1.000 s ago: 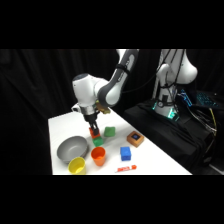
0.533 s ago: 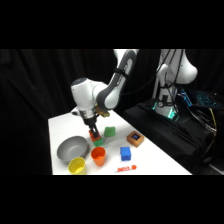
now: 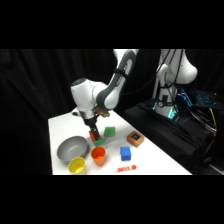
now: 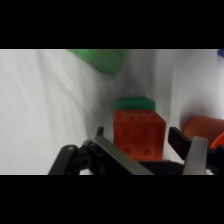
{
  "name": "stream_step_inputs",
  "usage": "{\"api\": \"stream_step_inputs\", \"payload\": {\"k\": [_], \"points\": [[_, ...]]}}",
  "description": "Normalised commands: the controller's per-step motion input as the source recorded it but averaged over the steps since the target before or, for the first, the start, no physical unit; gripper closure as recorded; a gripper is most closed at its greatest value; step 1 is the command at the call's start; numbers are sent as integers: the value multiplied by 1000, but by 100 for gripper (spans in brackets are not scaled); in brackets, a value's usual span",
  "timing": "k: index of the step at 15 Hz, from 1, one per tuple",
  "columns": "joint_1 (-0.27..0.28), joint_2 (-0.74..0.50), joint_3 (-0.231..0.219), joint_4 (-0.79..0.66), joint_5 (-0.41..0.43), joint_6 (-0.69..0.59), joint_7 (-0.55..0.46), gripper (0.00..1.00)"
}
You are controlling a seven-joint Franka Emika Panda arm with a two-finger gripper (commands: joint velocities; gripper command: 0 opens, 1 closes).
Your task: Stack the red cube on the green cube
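Observation:
My gripper (image 3: 93, 131) comes down from above near the table's front left, open around the red cube (image 3: 93, 134). The wrist view has the red cube (image 4: 139, 136) between the open gripper (image 4: 136, 140) fingers, one finger (image 4: 181, 143) at its right side. The vivid green cube (image 3: 98, 143) lies right below and slightly in front of the red one; its top (image 4: 135, 103) peeks out behind the red cube. Whether the two cubes touch I cannot tell.
A paler green cube (image 3: 109, 132) sits just right of the gripper, also (image 4: 102, 59). An orange cup (image 3: 98, 155) (image 4: 200, 127) stands close by the stack. Around them are a grey bowl (image 3: 71, 148), yellow cup (image 3: 76, 165), blue cube (image 3: 125, 153), brown block (image 3: 134, 138) and red marker (image 3: 126, 168).
The gripper has barely moved, staying at the red cube just over the vivid green cube.

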Motion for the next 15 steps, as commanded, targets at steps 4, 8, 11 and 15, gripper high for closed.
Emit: {"api": "stream_step_inputs", "payload": {"k": [4,8,11,15], "points": [[38,-234,-33,-20,-55,-208,-23,0],[66,-296,-56,-45,-107,-247,11,0],[58,-297,-39,-16,-89,-287,0,0],[59,-247,-37,50,-98,-319,25,0]]}}
